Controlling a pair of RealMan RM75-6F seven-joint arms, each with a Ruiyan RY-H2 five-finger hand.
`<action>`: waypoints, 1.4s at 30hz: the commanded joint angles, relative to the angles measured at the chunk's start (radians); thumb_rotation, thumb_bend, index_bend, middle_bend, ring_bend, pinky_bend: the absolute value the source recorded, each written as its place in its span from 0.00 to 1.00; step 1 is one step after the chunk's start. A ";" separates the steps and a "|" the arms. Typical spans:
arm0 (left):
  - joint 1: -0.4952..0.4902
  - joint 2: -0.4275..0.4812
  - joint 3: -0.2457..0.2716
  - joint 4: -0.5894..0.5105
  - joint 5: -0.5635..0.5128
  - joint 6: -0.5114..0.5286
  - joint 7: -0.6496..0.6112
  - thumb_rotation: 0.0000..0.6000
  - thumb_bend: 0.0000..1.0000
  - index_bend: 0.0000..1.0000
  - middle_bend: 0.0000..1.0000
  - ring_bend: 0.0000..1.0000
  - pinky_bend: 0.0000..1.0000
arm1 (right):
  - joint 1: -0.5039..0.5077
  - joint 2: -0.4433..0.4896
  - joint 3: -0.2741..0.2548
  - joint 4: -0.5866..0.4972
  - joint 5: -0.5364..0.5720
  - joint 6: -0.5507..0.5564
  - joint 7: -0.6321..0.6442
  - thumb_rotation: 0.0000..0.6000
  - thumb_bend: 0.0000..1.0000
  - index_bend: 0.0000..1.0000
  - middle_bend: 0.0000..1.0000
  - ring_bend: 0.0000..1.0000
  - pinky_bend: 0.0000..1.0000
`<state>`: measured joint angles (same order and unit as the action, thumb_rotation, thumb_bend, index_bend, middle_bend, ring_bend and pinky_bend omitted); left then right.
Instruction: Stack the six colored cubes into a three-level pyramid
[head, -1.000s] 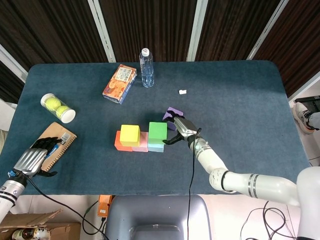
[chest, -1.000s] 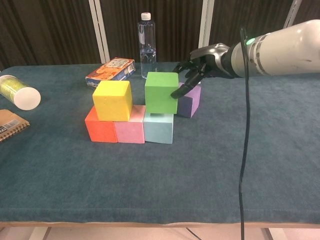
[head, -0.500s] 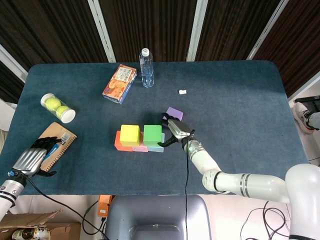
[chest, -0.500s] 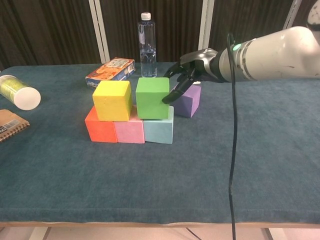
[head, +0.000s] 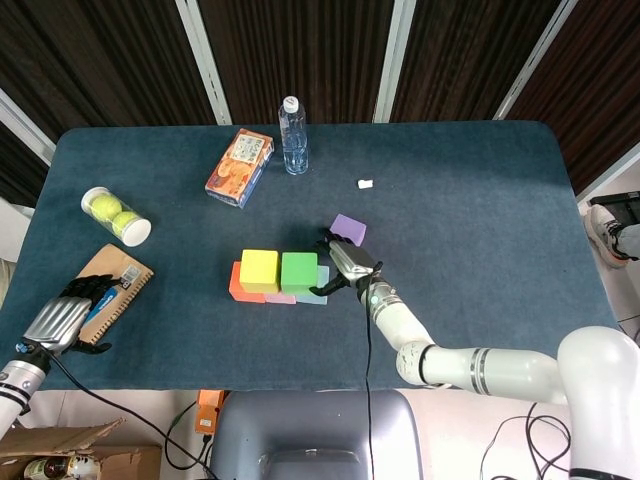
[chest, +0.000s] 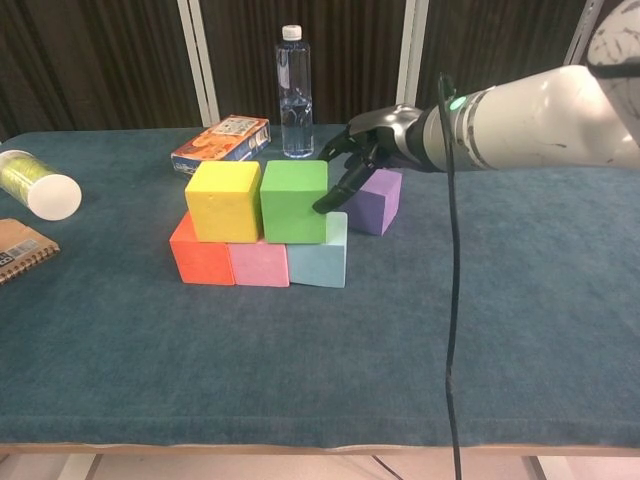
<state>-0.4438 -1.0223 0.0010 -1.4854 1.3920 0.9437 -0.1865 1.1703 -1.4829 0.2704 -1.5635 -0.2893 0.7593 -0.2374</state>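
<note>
My right robot hand (chest: 352, 168) presses fingertips against the green cube (chest: 294, 201), seated beside the yellow cube (chest: 224, 201). Pushing harder could topple both; purple cube (chest: 375, 199) waits behind.

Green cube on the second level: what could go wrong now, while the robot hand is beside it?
1. The right robot hand touches the right side of the green cube. More pushing could shove the yellow cube, which sits just beside it, off the orange cube.
2. The purple cube lies just behind the fingers; pulling back carelessly might knock it away.
</note>
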 joint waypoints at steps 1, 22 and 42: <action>0.001 0.001 0.000 0.001 0.001 0.000 -0.003 1.00 0.11 0.12 0.06 0.00 0.07 | 0.001 -0.006 0.000 0.005 -0.001 0.002 0.001 1.00 0.16 0.38 0.00 0.00 0.00; 0.006 0.004 0.002 0.013 0.010 -0.001 -0.025 1.00 0.11 0.12 0.06 0.00 0.07 | 0.015 -0.030 -0.002 0.032 0.004 -0.007 -0.003 1.00 0.16 0.18 0.00 0.00 0.00; 0.011 0.010 0.001 0.000 0.011 0.006 -0.016 1.00 0.11 0.12 0.06 0.00 0.07 | 0.006 0.026 -0.009 -0.037 0.009 0.013 -0.019 1.00 0.16 0.00 0.00 0.00 0.00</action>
<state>-0.4330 -1.0121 0.0025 -1.4849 1.4026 0.9497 -0.2028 1.1776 -1.4631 0.2608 -1.5928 -0.2810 0.7704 -0.2555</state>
